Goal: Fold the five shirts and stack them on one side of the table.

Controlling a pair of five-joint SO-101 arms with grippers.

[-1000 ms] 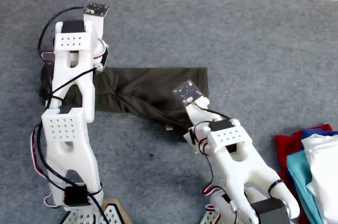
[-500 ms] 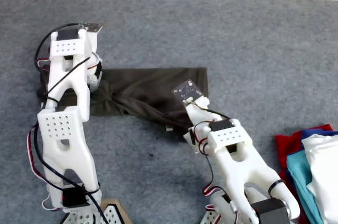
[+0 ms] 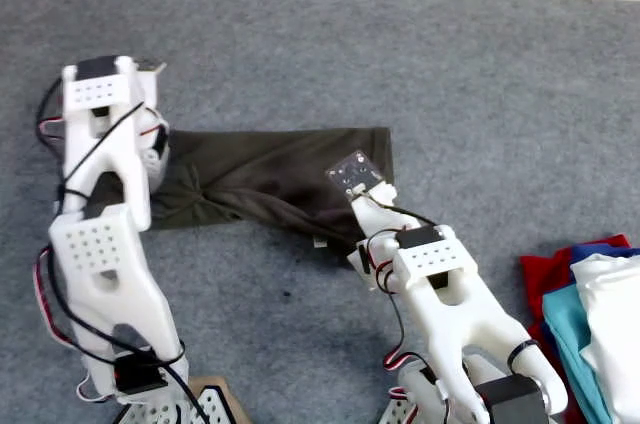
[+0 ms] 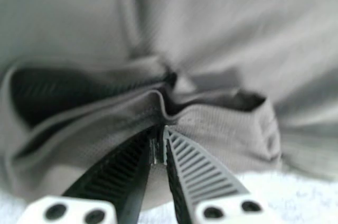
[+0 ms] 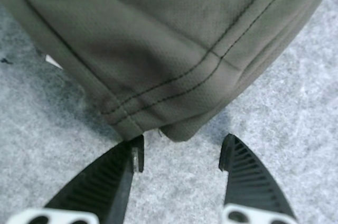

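The grey table (image 3: 480, 64) had a rough, felt-like cover, and on it the olive shirt (image 3: 280, 169) lay as a long dark band, flat and square at its one end and gathered into creases at the other. The left arm (image 3: 100, 244), of white plastic with black cables, stood over the creased end. During the last second it had swung outward, away from the shirt's middle, and had drawn that end with it, so the creases now ran toward its grip. I judged this as a dragging step, with a fold already made. The right arm (image 3: 440, 284) had not moved and stayed at the near edge of the shirt. Well apart from the shirt, past the right arm, lay the pile of other shirts (image 3: 590, 314) in red, blue, teal and white. The left gripper (image 4: 160, 147) was pressed together on a ridge of the thin, finely knitted cloth. The right gripper (image 5: 179, 152) stood spread, holding nothing, just off the double-stitched hem. A small white tag (image 5: 53, 61) peeped from under that hem.
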